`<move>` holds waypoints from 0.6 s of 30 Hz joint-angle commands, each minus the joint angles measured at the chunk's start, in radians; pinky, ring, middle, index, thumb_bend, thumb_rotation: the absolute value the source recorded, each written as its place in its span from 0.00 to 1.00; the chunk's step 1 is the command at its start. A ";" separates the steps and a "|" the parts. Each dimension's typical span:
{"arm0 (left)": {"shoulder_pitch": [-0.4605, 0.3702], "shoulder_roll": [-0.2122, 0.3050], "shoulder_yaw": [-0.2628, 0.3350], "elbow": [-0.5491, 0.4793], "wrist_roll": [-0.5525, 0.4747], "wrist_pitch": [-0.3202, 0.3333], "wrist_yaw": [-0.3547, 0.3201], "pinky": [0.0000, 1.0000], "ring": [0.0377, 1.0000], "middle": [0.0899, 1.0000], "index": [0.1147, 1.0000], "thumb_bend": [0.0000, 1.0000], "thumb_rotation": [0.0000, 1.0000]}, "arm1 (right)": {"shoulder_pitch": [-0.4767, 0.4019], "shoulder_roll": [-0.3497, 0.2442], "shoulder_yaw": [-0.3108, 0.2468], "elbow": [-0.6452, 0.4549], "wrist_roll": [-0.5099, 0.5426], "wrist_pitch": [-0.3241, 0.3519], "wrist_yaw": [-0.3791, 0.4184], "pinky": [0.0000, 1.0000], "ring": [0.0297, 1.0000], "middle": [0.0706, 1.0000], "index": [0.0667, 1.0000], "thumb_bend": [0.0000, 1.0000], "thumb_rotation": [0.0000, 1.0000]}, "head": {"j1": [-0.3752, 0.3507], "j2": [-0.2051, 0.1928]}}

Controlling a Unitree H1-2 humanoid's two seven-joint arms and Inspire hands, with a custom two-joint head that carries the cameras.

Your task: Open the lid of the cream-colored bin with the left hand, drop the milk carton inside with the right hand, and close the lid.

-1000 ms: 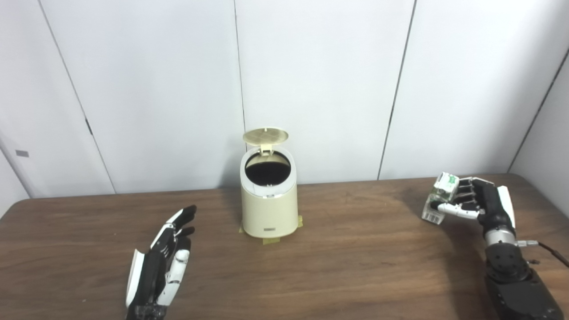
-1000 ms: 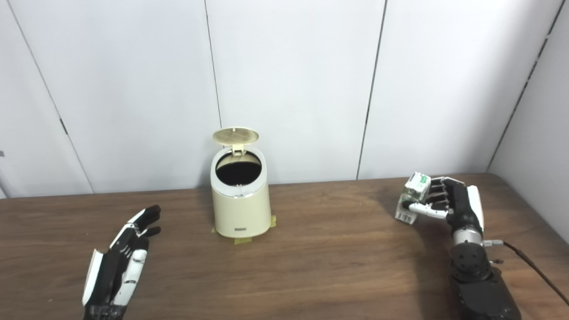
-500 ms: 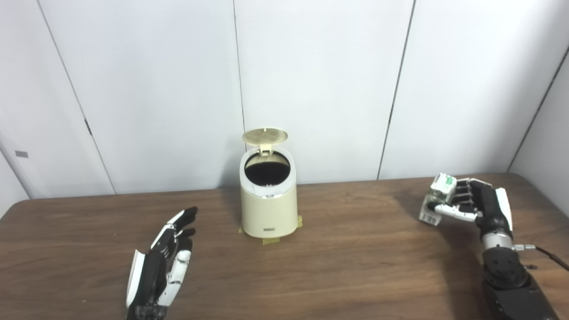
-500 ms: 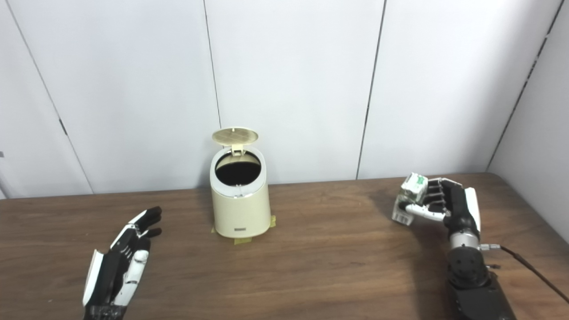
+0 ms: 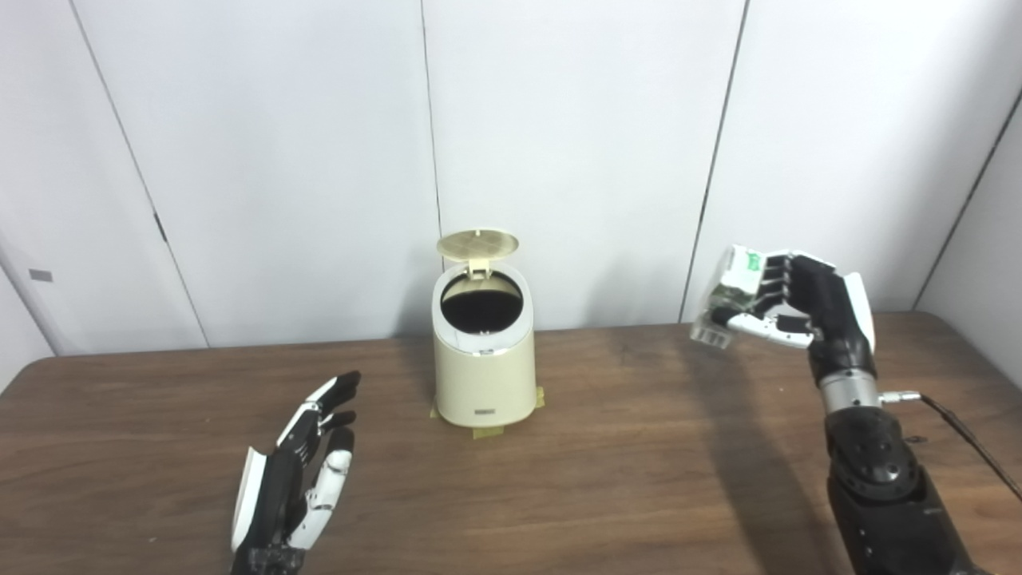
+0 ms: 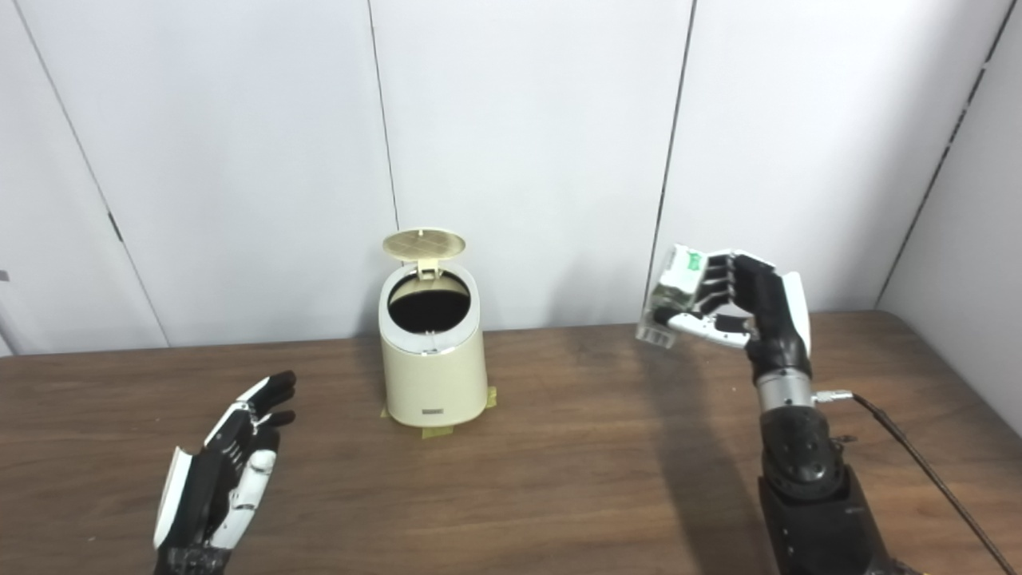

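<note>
The cream-colored bin [image 5: 483, 375] stands at the back middle of the wooden table [image 5: 607, 471], taped down at its base. Its round lid [image 5: 477, 243] is flipped up at the back, showing the dark opening. My right hand [image 5: 798, 303] is raised above the table to the right of the bin, shut on the tilted white and green milk carton [image 5: 728, 294]. The carton hangs at about the height of the bin's rim, well clear of it. My left hand [image 5: 299, 475] rests low at the front left, open and empty, fingers pointing toward the bin.
White wall panels [image 5: 575, 144] rise right behind the bin. A thin cable [image 5: 970, 439] runs from my right wrist toward the table's right edge. Yellow tape strips [image 5: 487, 432] hold the bin's base.
My right hand has lifted the milk carton off the table, moving it up and to the left toward the bin. The left hand and the open lid have stayed as they were.
</note>
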 commanded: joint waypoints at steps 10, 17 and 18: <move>0.042 0.002 0.003 0.060 0.038 -0.032 0.020 0.78 0.85 0.85 0.82 0.35 0.76 | -0.073 0.049 0.055 -0.104 0.018 -0.100 0.097 0.40 0.44 0.45 0.44 0.52 0.00 | 0.000 -0.002; 0.038 0.000 -0.001 0.065 0.038 -0.037 0.022 0.79 0.86 0.86 0.83 0.35 0.78 | -0.083 0.112 0.103 -0.156 0.005 -0.108 0.125 0.40 0.44 0.45 0.44 0.52 0.00 | 0.006 -0.004; 0.038 -0.002 -0.001 0.064 0.038 -0.034 0.023 0.78 0.85 0.86 0.82 0.35 0.77 | -0.084 0.119 0.110 -0.163 -0.009 -0.111 0.122 0.40 0.44 0.45 0.44 0.52 0.00 | 0.006 -0.004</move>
